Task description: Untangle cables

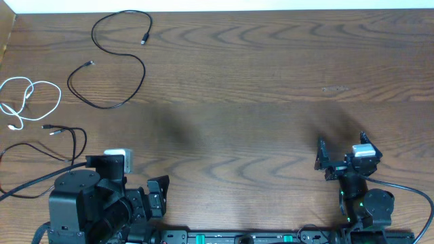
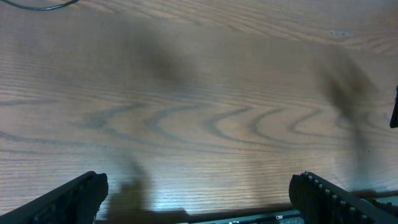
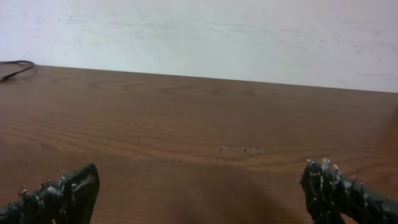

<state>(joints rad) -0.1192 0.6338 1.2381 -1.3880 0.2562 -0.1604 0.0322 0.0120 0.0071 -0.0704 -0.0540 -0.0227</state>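
Left pincer (image 2: 199, 185) and right pincer (image 3: 200, 179) both gape released, cables (image 1: 144, 73) lying well away.

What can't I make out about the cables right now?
Overhead: lower black cable reaches the left arm and left edge; the rest is hidden.
Overhead: white cable cut by left edge.
Overhead: plugs too small to identify.
Left wrist: only a black sliver at top edge.
Right wrist: black cable bit at left edge, unidentifiable.

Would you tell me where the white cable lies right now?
Overhead, the white cable lies at the table's far-left edge, between the large black loop and the black cable beside the left arm.
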